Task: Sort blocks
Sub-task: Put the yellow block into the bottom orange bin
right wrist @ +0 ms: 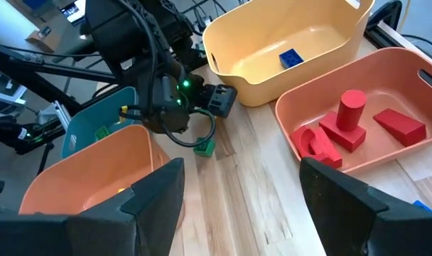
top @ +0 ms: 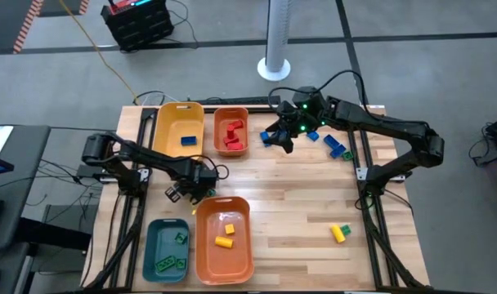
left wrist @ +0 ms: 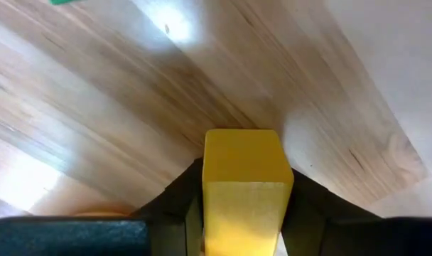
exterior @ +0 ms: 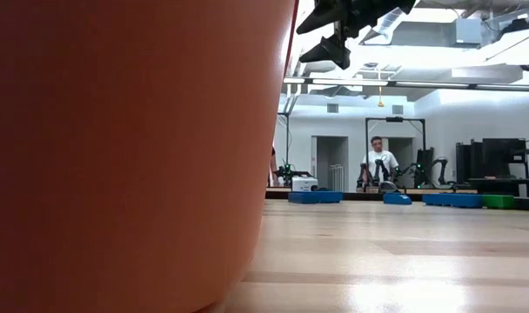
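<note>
My left gripper (top: 194,190) is shut on a yellow block (left wrist: 246,186) at the wood, just beyond the far rim of the near orange bin (top: 224,269). My right gripper (top: 281,137) hangs open and empty over the far middle of the table, beside a blue block (top: 269,140); its fingers stand wide apart in the right wrist view (right wrist: 237,206). More blue blocks (top: 337,148) lie at the far right. A yellow and a green block (top: 339,233) lie near the right. A green block (right wrist: 204,148) lies on the wood under my left gripper. My left gripper pinches the yellow block by two opposite sides (left wrist: 210,203) between its two fingers. The fingers point down toward the table. The block's free end (left wrist: 243,146) sticks out past the fingertips and is still at the wood.
A yellow bin (top: 180,122) holds a blue block (top: 188,140); a salmon bin (top: 230,114) holds red blocks (top: 232,135). The near orange bin holds yellow blocks (top: 225,241); a teal bin (top: 150,245) holds green ones (top: 171,264). The orange bin's wall (exterior: 117,156) fills the low view's left. A person stands in the room behind (exterior: 383,158).
</note>
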